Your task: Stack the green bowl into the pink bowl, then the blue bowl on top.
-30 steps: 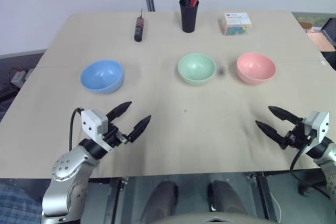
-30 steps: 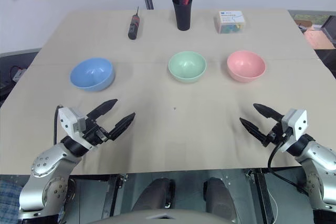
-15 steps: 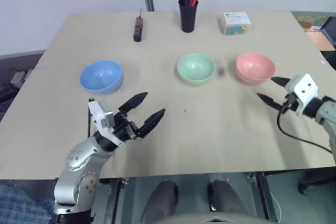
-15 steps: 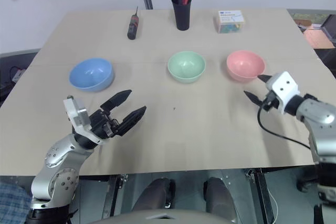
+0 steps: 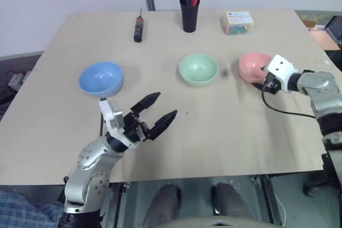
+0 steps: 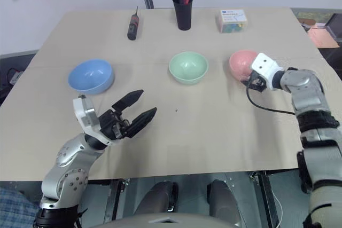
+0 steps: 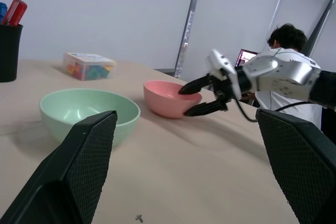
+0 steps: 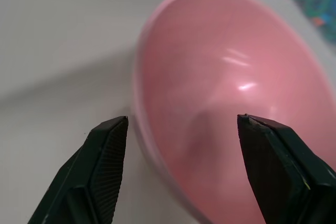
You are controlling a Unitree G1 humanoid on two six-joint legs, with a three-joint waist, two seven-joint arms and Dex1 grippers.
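Note:
Three bowls stand in a row across the table: the blue bowl (image 5: 101,77) on the left, the green bowl (image 5: 198,69) in the middle, the pink bowl (image 5: 251,65) on the right. My right gripper (image 8: 182,121) is open at the pink bowl (image 8: 226,108), one finger over its inside and the other outside its near wall. From the left wrist view the right gripper (image 7: 185,102) straddles the rim of the pink bowl (image 7: 163,98). My left gripper (image 5: 165,105) is open and holds nothing, hanging above the table in front of the blue and green bowls.
At the table's far edge stand a black cup of pens (image 5: 189,9), a screwdriver (image 5: 138,28) and a clear box of coloured bits (image 5: 239,23). A person (image 7: 286,51) sits beyond the table's right side. Bare tabletop lies between the bowls and the near edge.
My right gripper has travelled from the near right edge up to the pink bowl and now straddles its rim. My left gripper has shifted a little right and up.

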